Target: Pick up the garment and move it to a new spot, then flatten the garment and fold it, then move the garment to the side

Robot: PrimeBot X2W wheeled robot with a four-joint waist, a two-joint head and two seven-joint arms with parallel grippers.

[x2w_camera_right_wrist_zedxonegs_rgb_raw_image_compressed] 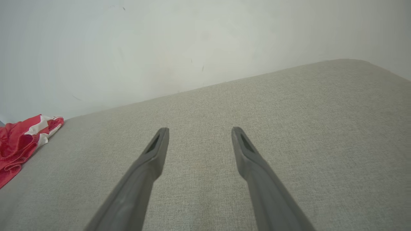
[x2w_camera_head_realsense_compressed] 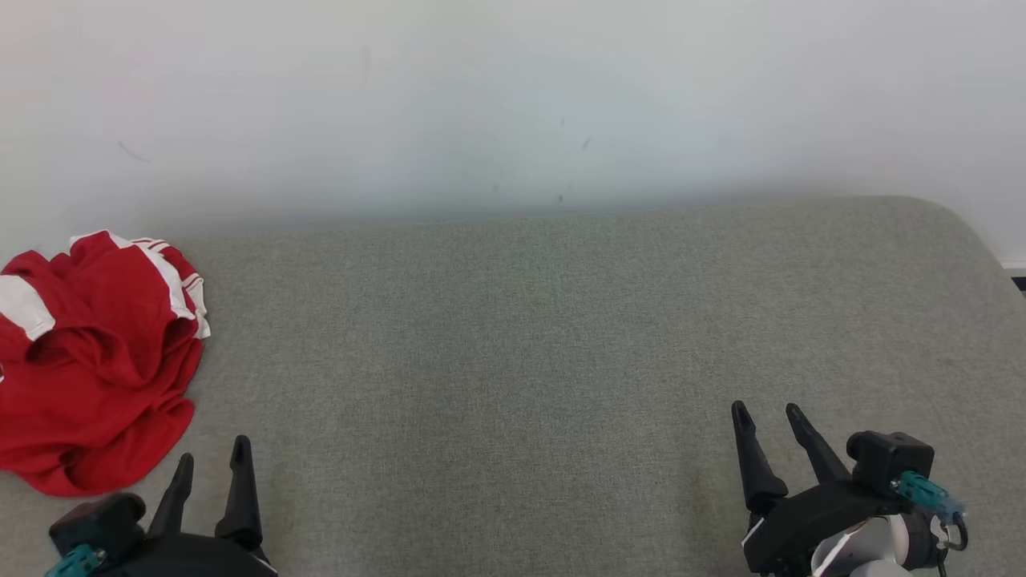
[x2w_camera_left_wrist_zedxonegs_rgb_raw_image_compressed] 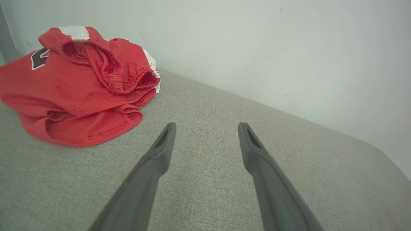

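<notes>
The garment (x2w_camera_head_realsense_compressed: 96,361) lies at 9 o'clock: soft, light, crumpled. Recommended hold: its bunched elastic waistband (x2w_camera_left_wrist_zedxonegs_rgb_raw_image_compressed: 128,73). Left gripper (x2w_camera_head_realsense_compressed: 213,449) and right gripper (x2w_camera_head_realsense_compressed: 765,408): both spread, empty.

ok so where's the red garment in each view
head view: red garment at the left edge, mid-height
left wrist view: red garment at upper left
right wrist view: red garment at the left edge, cut off
shared landmark: pale wall behind the grey surface

Before me a grey-green fabric pad (x2w_camera_head_realsense_compressed: 561,336) runs up against a plain pale wall (x2w_camera_head_realsense_compressed: 513,96). The pad's far right corner is rounded. A few small dark marks (x2w_camera_head_realsense_compressed: 586,143) speckle the wall.
</notes>
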